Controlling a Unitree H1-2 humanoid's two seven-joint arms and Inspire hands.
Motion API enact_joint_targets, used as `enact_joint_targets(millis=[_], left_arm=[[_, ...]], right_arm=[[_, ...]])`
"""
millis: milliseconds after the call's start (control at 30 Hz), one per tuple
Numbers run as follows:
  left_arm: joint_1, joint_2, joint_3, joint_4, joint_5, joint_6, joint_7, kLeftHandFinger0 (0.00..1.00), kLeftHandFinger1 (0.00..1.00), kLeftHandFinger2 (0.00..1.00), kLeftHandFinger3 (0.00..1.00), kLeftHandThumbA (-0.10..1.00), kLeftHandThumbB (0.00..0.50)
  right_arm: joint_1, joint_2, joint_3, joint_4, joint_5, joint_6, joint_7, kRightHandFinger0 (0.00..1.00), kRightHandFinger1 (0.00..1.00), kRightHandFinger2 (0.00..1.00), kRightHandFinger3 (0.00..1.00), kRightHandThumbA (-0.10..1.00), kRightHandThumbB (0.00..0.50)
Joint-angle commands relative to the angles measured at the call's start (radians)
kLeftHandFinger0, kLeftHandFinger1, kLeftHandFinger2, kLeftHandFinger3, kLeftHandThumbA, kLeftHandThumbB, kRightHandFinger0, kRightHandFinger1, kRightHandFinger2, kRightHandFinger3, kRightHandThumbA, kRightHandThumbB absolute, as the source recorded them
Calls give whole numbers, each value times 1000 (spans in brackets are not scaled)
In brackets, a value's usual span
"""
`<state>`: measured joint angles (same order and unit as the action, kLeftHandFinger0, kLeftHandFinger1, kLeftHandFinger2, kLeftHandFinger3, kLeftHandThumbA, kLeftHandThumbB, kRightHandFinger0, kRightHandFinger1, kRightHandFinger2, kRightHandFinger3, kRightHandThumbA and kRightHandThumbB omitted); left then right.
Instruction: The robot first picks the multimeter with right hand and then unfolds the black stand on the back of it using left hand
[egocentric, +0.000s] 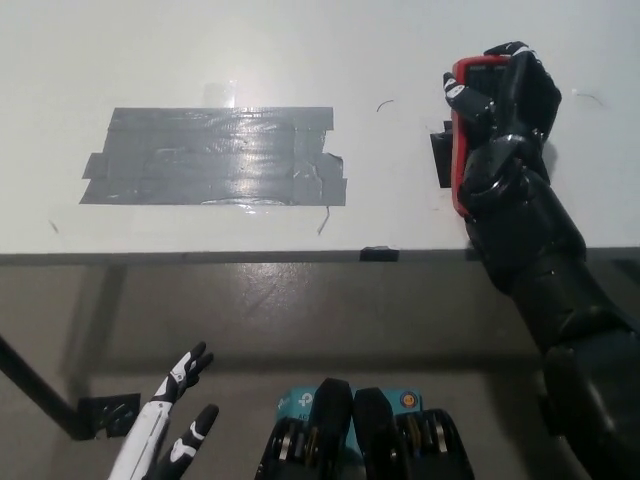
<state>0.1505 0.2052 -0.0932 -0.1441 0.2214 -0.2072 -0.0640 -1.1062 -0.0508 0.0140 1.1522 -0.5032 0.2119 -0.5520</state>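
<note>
The black right hand (505, 120) is wrapped around the red multimeter (468, 130), fingers closed over its far end and side, holding it on the white table (300, 40) at the right, not far in from the near edge. To its left the tabletop lies open as far as a broad patch of grey tape (215, 156), and a small black tape mark (439, 158) sits just beside the multimeter. The white left hand (170, 425) rests low down below the table edge, fingers spread and holding nothing.

head view | steeply down | table (300, 60) edge, floor below
</note>
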Motion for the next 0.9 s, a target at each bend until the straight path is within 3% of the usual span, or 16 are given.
enact_joint_targets(millis=[0,67,133,167,233,267,367,700,800,867], left_arm=[[-5,15,8,-25,3,-25,-4,1000,1000,972,1000,932,188],[-7,14,7,-17,-1,-37,-1,1000,1000,971,1000,929,186],[-3,15,8,-21,-6,-32,-3,1000,1000,963,1000,921,187],[-2,16,10,-18,0,-41,2,1000,1000,957,1000,926,192],[-4,23,12,-17,-1,-39,-1,1000,1000,958,1000,925,188],[-5,23,13,-17,-2,-34,-2,1000,1000,959,1000,923,186],[-7,26,14,-17,-3,-26,-4,1000,1000,963,1000,921,185],[25,28,17,-21,-3,-28,0,1000,1000,948,1000,897,189],[25,27,17,-28,5,-23,1,1000,1000,940,1000,893,184],[25,24,17,-27,1,-23,2,1000,1000,943,1000,881,189]], right_arm=[[35,29,-8,-5,77,-64,8,0,0,46,93,-100,233],[42,31,-23,-22,100,-96,6,0,10,47,50,-100,226],[51,44,-79,-63,168,-146,14,61,153,289,161,-100,236],[61,51,-106,-95,200,-189,23,99,243,474,350,-100,222],[70,61,-151,-148,252,-230,49,12,243,598,585,-100,219],[74,63,-165,-179,269,-238,61,0,239,628,652,-100,219],[103,79,-210,-340,338,-207,118,0,261,719,717,-100,207],[186,115,-211,-633,406,-170,179,0,260,702,704,-100,174],[193,141,-260,-705,507,-114,212,0,368,799,847,-100,152],[193,165,-308,-749,604,-88,236,43,472,888,891,-100,150]])
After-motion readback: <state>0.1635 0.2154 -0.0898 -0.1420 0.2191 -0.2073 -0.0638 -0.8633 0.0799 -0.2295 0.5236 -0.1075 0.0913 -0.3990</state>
